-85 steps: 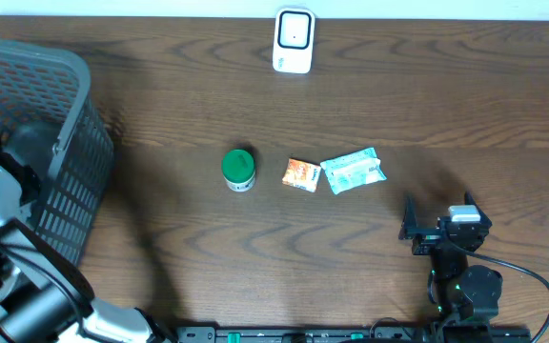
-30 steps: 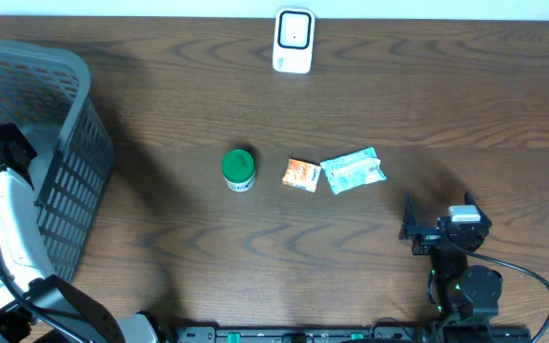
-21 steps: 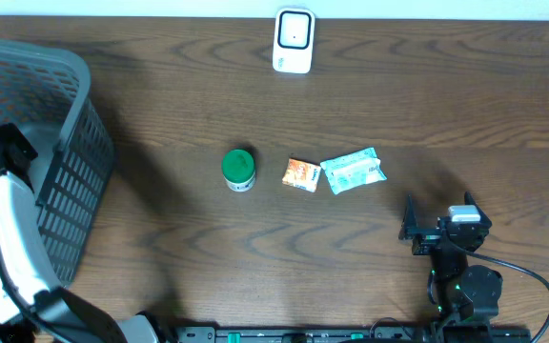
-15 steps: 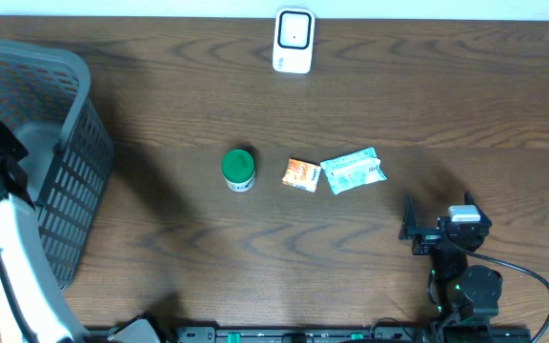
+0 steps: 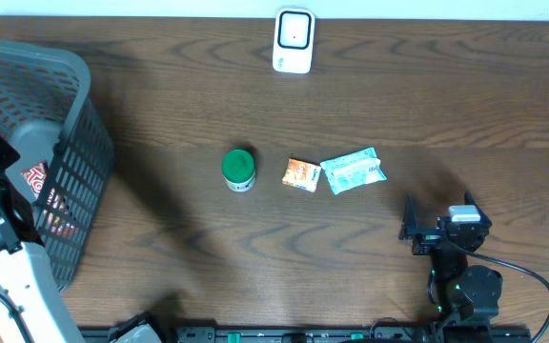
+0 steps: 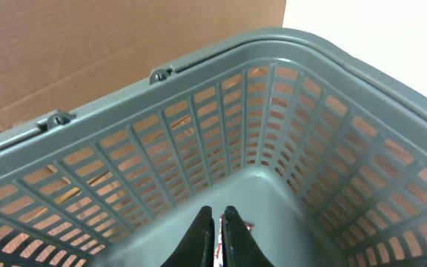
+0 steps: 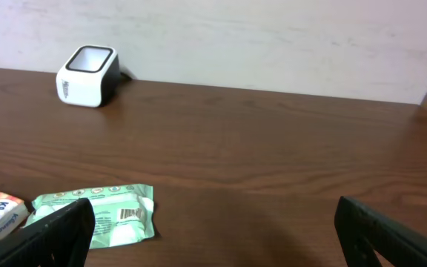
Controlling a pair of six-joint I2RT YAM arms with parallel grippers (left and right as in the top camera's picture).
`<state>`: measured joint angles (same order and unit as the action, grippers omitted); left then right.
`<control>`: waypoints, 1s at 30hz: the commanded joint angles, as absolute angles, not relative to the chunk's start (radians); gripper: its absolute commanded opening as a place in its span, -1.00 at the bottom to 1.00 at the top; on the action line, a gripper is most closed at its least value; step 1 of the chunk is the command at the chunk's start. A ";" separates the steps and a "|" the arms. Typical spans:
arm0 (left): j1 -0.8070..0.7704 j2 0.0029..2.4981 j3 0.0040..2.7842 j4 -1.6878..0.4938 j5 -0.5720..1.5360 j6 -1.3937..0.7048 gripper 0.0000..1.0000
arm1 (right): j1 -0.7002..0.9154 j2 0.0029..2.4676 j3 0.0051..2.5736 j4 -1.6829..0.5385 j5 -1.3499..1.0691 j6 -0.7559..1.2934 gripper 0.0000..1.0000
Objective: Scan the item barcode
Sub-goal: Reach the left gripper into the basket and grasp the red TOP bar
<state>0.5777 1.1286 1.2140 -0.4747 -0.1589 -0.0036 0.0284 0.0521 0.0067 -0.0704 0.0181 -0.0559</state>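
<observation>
Pale green flat film packet (image 5: 354, 170) is noted on the dark wood-grain surface (image 5: 465, 105), just beside a small orange sachet (image 5: 301, 174), barcode face-up. It is judged light, soft, crinkly and slippery. A pinch at a crimped short edge, clear of the barcode, is advised. Right claw (image 5: 411, 225) is spread wide, empty. Left claw (image 6: 218, 221) is pressed together, empty, above the grey slatted plastic basket (image 6: 288, 111).
</observation>
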 commanded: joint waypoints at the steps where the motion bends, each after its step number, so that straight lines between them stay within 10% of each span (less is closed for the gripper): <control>1: 0.577 1.155 1.227 -0.491 -0.142 -0.014 -0.78 | 0.015 0.051 0.006 -0.075 0.017 -0.057 0.99; 3: 0.577 1.187 1.226 -0.509 -0.142 -0.013 0.34 | 0.015 0.051 0.006 -0.074 0.017 -0.057 0.98; 6: 0.580 1.258 1.226 -0.540 -0.142 -0.015 0.97 | 0.015 0.051 0.006 -0.075 0.017 -0.057 0.99; 30: 0.593 1.845 1.226 -0.628 -0.141 -0.163 0.96 | 0.015 0.051 0.006 -0.075 0.017 -0.057 0.98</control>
